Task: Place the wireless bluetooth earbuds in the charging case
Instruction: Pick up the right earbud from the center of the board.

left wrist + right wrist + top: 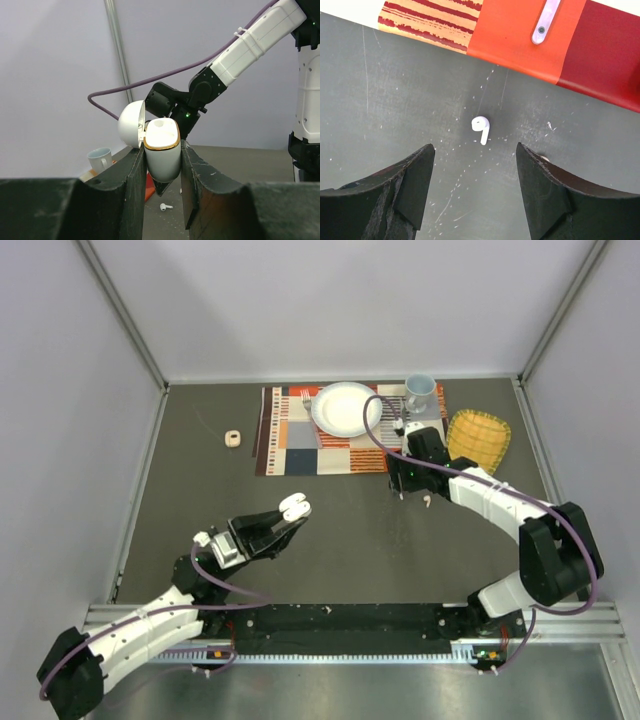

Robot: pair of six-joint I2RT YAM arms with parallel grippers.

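My left gripper (292, 510) is shut on the open white charging case (161, 150) and holds it upright above the table, lid (131, 124) swung back. My right gripper (475, 146) is open and hangs low over a white earbud (481, 127) that lies on the dark table just ahead of the fingertips, between the jaws' lines. That earbud also shows in the left wrist view (165, 206). A pale pinkish earbud (428, 500) lies beside the right gripper and peeks out behind my right finger (543, 159). Another pinkish piece (545, 22) lies on the placemat.
A patchwork placemat (300, 450) at the back carries a white plate (346, 408), a fork (306, 400) and a cup (420, 392). A yellow woven mat (478, 438) lies to its right. A small beige case (233, 438) sits at the left.
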